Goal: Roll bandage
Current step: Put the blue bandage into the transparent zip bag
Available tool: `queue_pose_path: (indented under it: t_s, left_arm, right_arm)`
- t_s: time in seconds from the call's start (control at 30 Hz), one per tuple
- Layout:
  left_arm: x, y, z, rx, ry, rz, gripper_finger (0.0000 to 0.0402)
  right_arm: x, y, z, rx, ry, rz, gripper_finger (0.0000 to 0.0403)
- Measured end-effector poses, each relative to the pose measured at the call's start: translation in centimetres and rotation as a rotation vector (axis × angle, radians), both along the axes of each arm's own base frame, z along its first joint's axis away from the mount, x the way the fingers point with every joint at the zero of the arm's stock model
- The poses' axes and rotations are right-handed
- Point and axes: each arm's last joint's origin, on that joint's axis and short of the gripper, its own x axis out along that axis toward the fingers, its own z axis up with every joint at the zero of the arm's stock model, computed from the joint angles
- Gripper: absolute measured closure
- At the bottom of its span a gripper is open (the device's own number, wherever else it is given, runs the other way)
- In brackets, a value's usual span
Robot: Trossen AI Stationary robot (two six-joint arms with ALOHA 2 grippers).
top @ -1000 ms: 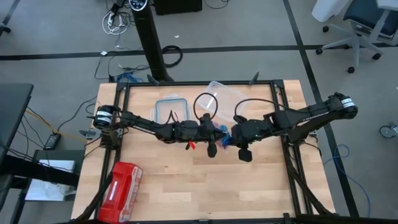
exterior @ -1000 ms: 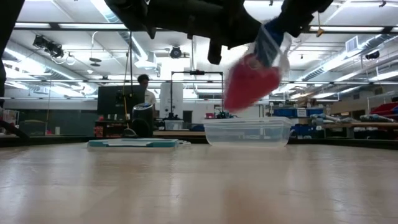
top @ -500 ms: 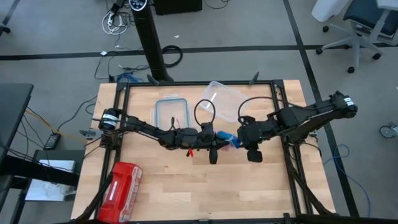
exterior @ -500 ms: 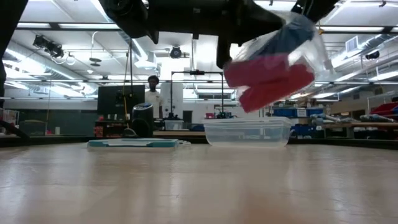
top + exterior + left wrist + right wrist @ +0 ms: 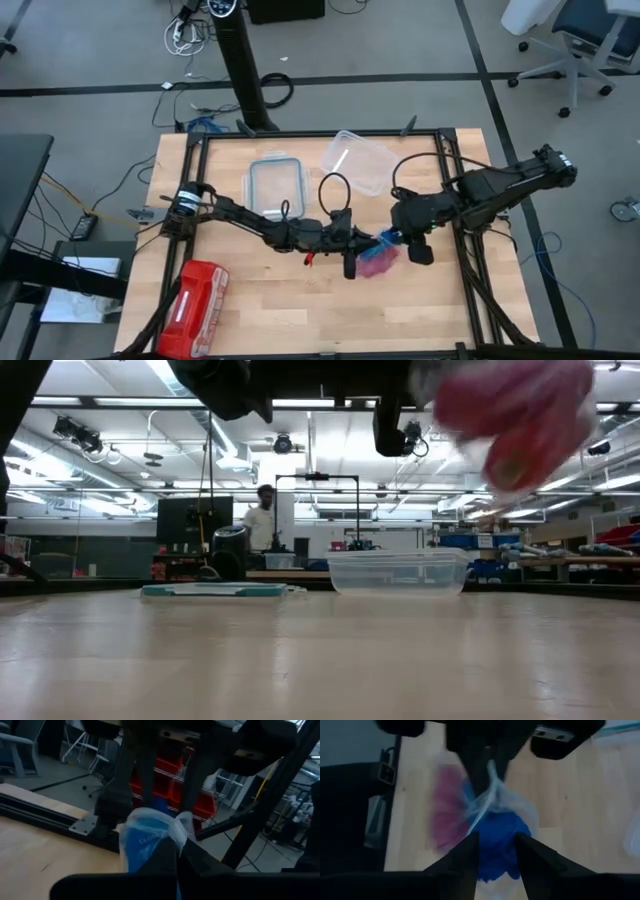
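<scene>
Hangs in a clear plastic bag [image 5: 378, 258] above mid-desk [image 5: 440, 310]: bandage [image 5: 496, 842], soft, light, stretchy (red-pink rolls [image 5: 446, 807] alongside). Left end effector [image 5: 352, 240] clamped on bag's twisted neck; right end effector [image 5: 496, 851] parted around the blue. Best pinched across the blue bulk.

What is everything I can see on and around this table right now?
clear plastic bag: one, see-through, held in the air over the table's middle by the left tool
bandage: one, bright blue, inside the bag
fabric rolls: count unclear, red-pink, inside the bag
container: one, clear, table's far side
lid: one, clear with teal rim, beside the container
pouch: one, red, near left corner
person: one, in the room behind
left tool: shut on the bag's neck
right tool: open, beside the bag
</scene>
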Motion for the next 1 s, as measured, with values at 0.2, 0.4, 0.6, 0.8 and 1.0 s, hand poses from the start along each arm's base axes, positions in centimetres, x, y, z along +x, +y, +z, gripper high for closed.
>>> queue_pose_path:
  t_s: [0.2, 0.4, 0.6, 0.8, 1.0]
  left_arm:
    - [0.0, 0.1, 0.0, 0.092, 0.007, 0.022, 0.0401]
    - [0.1, 0.3, 0.2, 0.118, -0.014, 0.033, 0.0401]
    - [0.0, 0.4, 0.5, 0.118, -0.038, 0.035, 0.0401]
    - [0.0, 0.2, 0.7, 0.115, -0.057, 0.020, 0.0401]
    - [-0.1, 0.1, 0.6, 0.116, -0.055, 0.016, 0.0401]
  right_arm:
    - [-0.9, 0.7, 0.2, 0.052, 0.028, 0.037, 0.0277]
    - [-1.3, 1.0, 0.7, 0.029, -0.034, 0.031, 0.0278]
    - [-3.3, 0.4, 3.5, -0.016, -0.076, -0.025, 0.0281]
    - [-4.3, 0.4, 2.6, -0.041, 0.062, -0.100, 0.0282]
    - [-4.5, 0.9, 1.1, -0.019, 0.108, -0.160, 0.0282]
